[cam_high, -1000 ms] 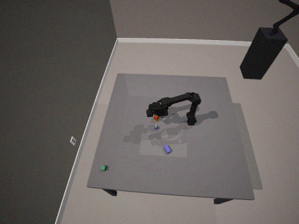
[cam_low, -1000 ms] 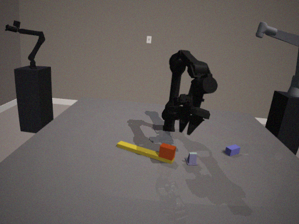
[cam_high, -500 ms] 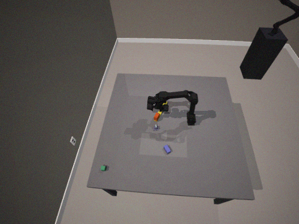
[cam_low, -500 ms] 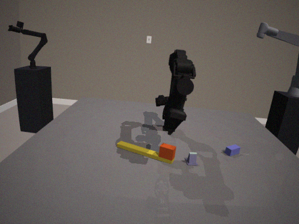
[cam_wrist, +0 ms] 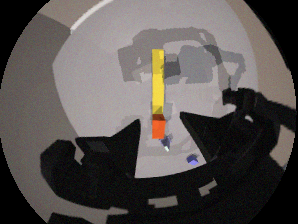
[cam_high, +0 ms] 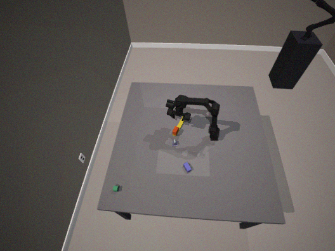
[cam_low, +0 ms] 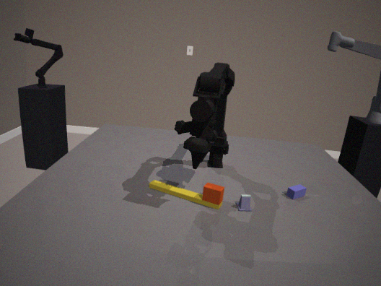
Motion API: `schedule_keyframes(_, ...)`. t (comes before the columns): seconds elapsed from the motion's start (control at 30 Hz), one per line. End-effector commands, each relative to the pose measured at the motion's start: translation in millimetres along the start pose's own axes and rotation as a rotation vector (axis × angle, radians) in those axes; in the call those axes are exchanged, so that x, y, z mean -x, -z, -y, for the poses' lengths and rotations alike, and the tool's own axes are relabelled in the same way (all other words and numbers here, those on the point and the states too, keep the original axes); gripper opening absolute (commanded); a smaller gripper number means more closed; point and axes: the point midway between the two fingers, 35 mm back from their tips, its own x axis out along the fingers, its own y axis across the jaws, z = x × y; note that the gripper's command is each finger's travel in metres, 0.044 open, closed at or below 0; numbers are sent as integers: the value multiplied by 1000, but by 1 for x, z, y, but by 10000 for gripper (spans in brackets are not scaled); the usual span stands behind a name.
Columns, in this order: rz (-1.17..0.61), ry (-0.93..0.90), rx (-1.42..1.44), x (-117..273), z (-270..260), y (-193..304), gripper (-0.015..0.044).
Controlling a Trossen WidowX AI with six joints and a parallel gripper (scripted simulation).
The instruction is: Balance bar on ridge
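Your jaws (cam_high: pixel 178 118) (cam_low: pixel 195 167) stand well apart, nothing between them; yellow bar (cam_high: pixel 180 123) (cam_low: pixel 177 191) (cam_wrist: pixel 158 82) on worktop (cam_high: pixel 228 190) (cam_low: pixel 126 245) (cam_wrist: pixel 100 90), beside ridge (cam_high: pixel 174 143) (cam_low: pixel 244 203) (cam_wrist: pixel 166 143). Looks stiff, perhaps smooth; red block (cam_high: pixel 175 130) (cam_low: pixel 213 193) (cam_wrist: pixel 158 128) on one end likely makes it end-heavy. Grip across its width, off-centre toward block, or expect it to droop

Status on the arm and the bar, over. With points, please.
Gripper (cam_high: pixel 178 118) (cam_wrist: pixel 160 117) open, above table. Yellow bar (cam_high: pixel 180 123) (cam_low: pixel 177 191) (cam_wrist: pixel 158 85) flat on table, orange block (cam_high: pixel 175 130) (cam_low: pixel 213 193) (cam_wrist: pixel 158 128) on one end. Ridge (cam_high: pixel 174 143) (cam_low: pixel 244 202) (cam_wrist: pixel 166 143) bears nothing.
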Motion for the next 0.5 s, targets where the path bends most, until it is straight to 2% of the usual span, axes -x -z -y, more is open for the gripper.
schedule_keyframes(0.0, -24, 33, -71, 0, 3, -13, 315)
schedule_keyframes(0.27, -52, 72, -154, -2, 8, -29, 315)
schedule_keyframes(0.47, -52, 72, -154, -30, 6, -28, 315)
